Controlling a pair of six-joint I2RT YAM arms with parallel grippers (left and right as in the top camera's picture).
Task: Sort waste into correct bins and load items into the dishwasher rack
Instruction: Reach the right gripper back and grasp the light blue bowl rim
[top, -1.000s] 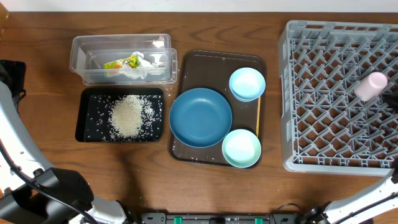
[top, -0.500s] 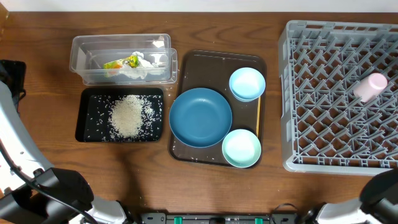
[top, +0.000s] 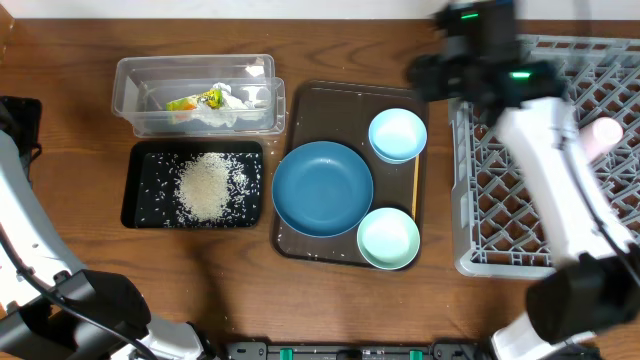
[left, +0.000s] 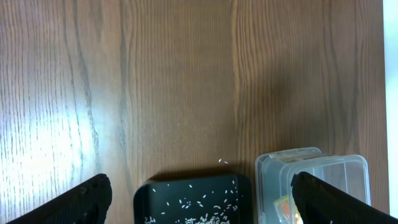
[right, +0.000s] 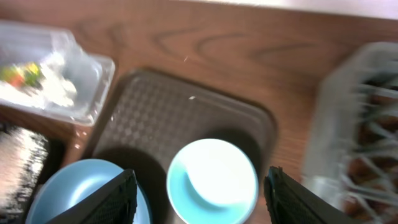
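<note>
Overhead alone shows the small pink cup lying in the grey lattice plastic rack. Right wrist: right gripper spread, empty, above a pale blue bowl. Left gripper gapes, empty.

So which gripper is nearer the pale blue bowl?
Right. The right gripper hovers close by the bowl, aimed at it; the left gripper is far off, past the black tray and tub.

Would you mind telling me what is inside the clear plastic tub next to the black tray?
The tub holds a crumpled white wrapper with yellow-green print. Whatever lies beneath the wrapper is covered, so I cannot tell.
</note>
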